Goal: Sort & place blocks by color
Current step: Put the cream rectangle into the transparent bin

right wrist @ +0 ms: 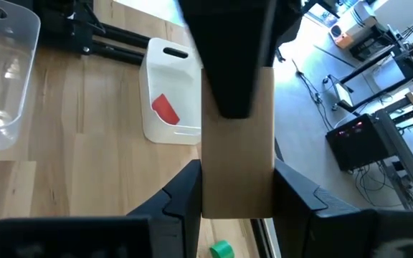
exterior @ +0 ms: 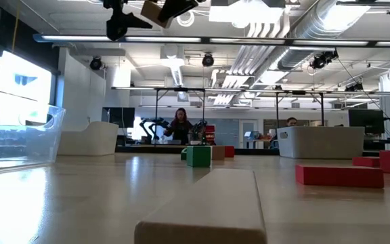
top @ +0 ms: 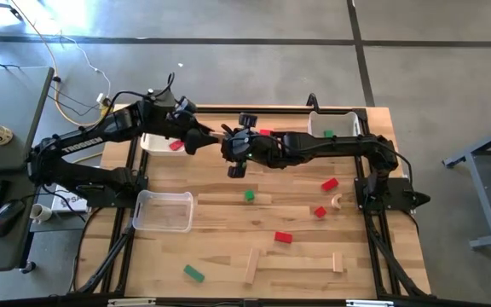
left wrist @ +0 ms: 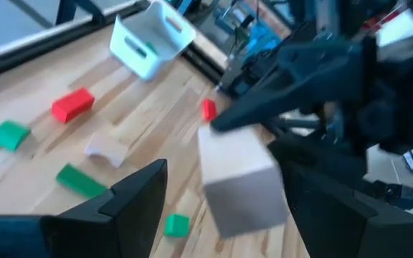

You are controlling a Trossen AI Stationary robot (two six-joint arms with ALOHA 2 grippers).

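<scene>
Above the bench (top: 228,247), just right of the white bin (top: 156,143) holding a red block (top: 176,146), the left gripper (top: 211,136) stands released, fingers spread either side of a plain wood block (left wrist: 239,179). Meeting it, the right gripper (top: 231,141) grasps that block, raised well above the bench.

Plain wood block (right wrist: 236,154) held aloft; red, green blocks (top: 282,237) scattered on table

place: robotics lab | cues: exposed ceiling ducts (exterior: 296,27); other robot rigs (exterior: 156,129); concrete floor (top: 254,51)
</scene>
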